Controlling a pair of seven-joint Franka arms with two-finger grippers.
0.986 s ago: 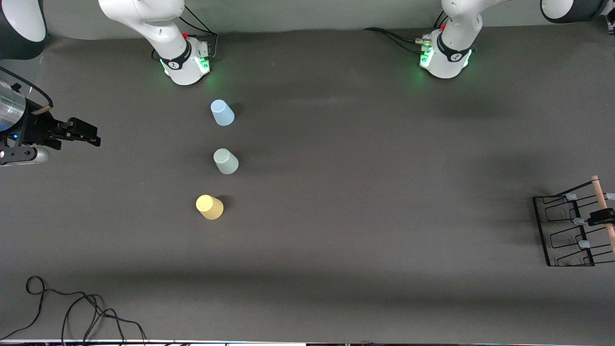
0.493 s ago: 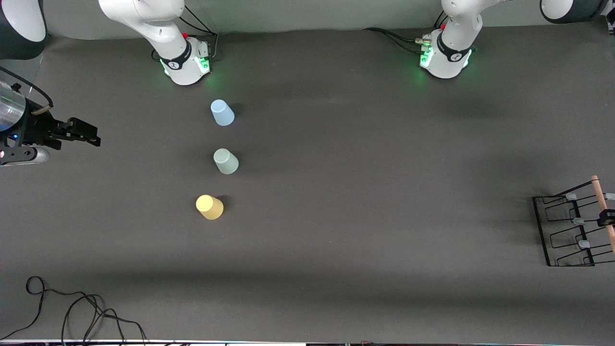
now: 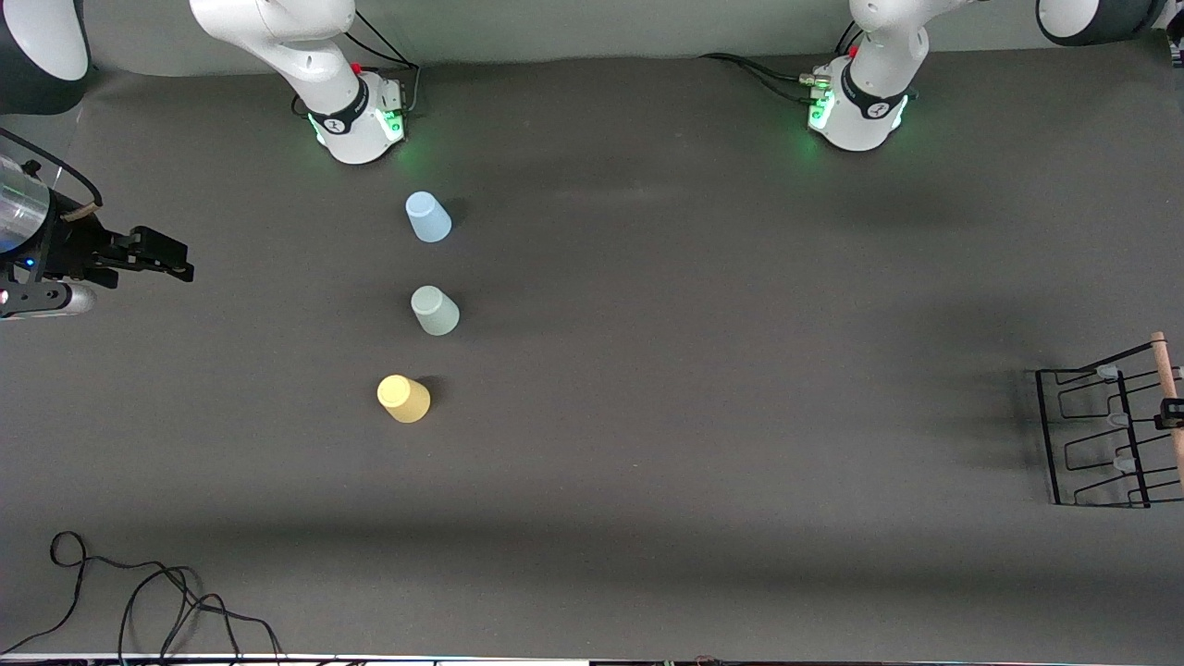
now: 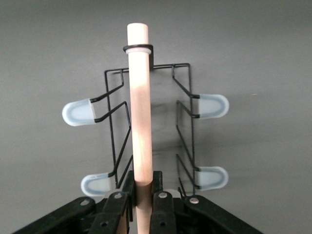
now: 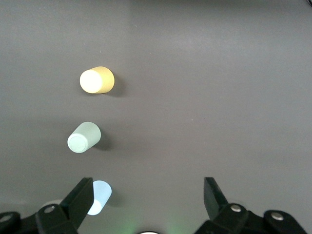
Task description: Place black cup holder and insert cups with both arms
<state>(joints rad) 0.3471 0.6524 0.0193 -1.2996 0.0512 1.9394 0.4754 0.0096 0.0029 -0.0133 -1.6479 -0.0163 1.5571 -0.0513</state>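
At nine o'clock the right gripper (image 3: 180, 262) waits spread wide; a loose cable (image 3: 139, 601) lies at seven. Mid-table stand blue cup (image 3: 427, 217), grey-green cup (image 3: 434, 310), yellow cup (image 3: 403, 399). At three, the left gripper (image 4: 144, 195) clamps the black cup holder (image 3: 1101, 439) by its wooden rod (image 4: 139, 107).

A dark grey cloth (image 3: 703, 370) covered the whole table, softly shadowed in broad bands. Loose black cables (image 3: 139, 601) lay coiled at seven o'clock; a pale wall strip (image 3: 601, 28) ran along twelve o'clock.
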